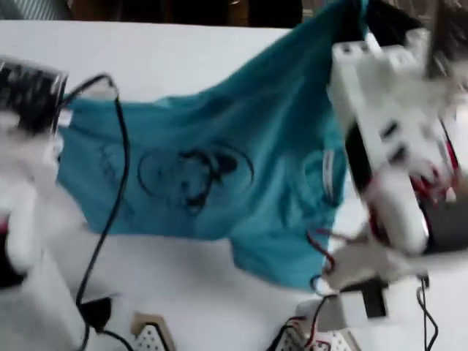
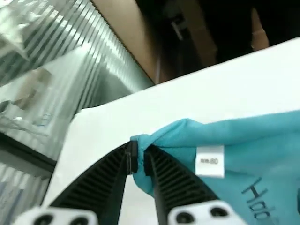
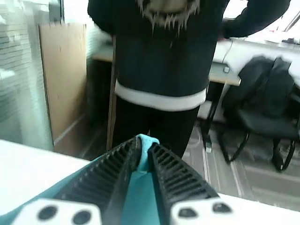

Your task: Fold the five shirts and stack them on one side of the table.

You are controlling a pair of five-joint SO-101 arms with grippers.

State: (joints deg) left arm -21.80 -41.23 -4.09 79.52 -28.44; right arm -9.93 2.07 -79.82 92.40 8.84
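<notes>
My left hand (image 2: 139, 159) and right hand (image 3: 143, 152) each clamp an edge of the teal shirt (image 1: 219, 183) — spread over the white bench (image 1: 183, 51); ribbed glass wall (image 2: 42, 56) and black office chair (image 3: 262, 124) beyond.

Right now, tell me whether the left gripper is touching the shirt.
Touching. The left wrist view shows the left gripper pinching a corner of the shirt between its tips.
</notes>
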